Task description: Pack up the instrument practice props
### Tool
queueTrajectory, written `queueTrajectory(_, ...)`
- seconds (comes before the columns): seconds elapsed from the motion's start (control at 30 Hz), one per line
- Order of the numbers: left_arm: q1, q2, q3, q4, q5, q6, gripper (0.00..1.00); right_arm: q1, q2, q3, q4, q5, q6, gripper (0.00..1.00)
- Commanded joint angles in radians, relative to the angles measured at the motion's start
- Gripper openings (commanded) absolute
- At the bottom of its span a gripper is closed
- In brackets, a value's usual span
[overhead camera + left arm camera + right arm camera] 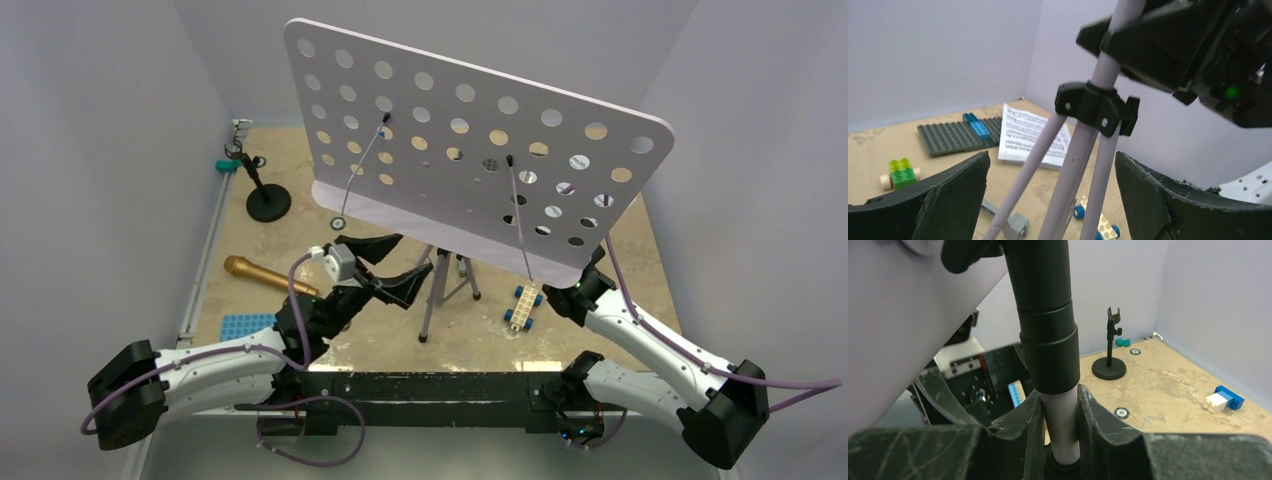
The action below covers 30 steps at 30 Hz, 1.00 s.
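The right gripper (pixel 1060 397) is clamped on the music stand (pixel 1063 435). In the right wrist view, two scuffed, rubbery black fingers (pixel 1018 435) press either side of the stand's smooth pale tube, just under a glossy black cylindrical sleeve. The tube runs straight up the frame.

The left gripper (pixel 1052 165) stands wide apart. In the left wrist view its matte, curved fingers (pixel 943 200) fill the lower corners, and the stand's thin lavender legs pass between them, touching neither. The legs spread from a black plastic collar (pixel 1095 107) at centre, and the pole leans toward the upper right.

In the top view the stand is at centre on the mottled tan table (pixel 650 260). Its flat lavender desk (pixel 440 120) is punched with round holes and has rounded corners. The desk's long edge runs from upper left to middle right.

The gold mic (pixel 265 273) lies flat at left, its thicker end to the left. The black mic stand (pixel 267 200), a disc base with an upright post, sits at upper left. In the left wrist view the white printed sheets (pixel 1028 132) lie flat beyond the legs, beside a studded grey plate (pixel 953 137).
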Motion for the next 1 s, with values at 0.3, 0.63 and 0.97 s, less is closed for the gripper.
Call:
queueTrajectory(0.3,0.007,-0.027,-0.060,-0.017,0.020,-0.069,1.00,-0.012,-0.022,0.018,0.147,0.021,0.236,0.00)
queueTrajectory(0.63,0.011,0.229,0.006,0.185,0.140,0.015,1.00,-0.014,-0.044,0.045,0.081,-0.040,0.247,0.00)
queueTrajectory(0.97,0.103,0.174,0.066,0.013,0.218,0.070,1.00,-0.013,-0.071,0.030,0.057,-0.091,0.263,0.00)
